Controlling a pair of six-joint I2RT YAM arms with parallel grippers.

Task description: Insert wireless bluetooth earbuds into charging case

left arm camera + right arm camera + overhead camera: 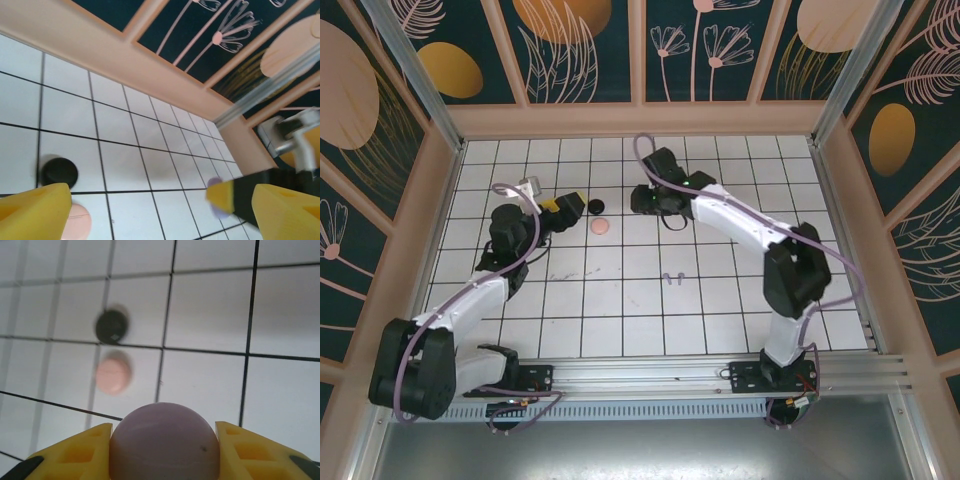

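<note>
I hold the rounded lavender plastic charging case (pixel 164 432) in my right gripper (pixel 165 452), left gripper (pixel 160 215) spread wide; next, I judge, it needs opening for the tiny lavender stemmed earbuds (pixel 667 277).

No legible text, label, brand, number or sign is found on any surface. The wall panels (pixel 570 40) are decorated with plant motifs, and the tiled table (pixel 620 300) is marked with a plain black grid

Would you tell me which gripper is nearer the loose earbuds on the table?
Right. The right gripper, shut on a lavender case, is beyond the earbuds, slightly to their left; the left gripper is farther, well off to their left.
</note>
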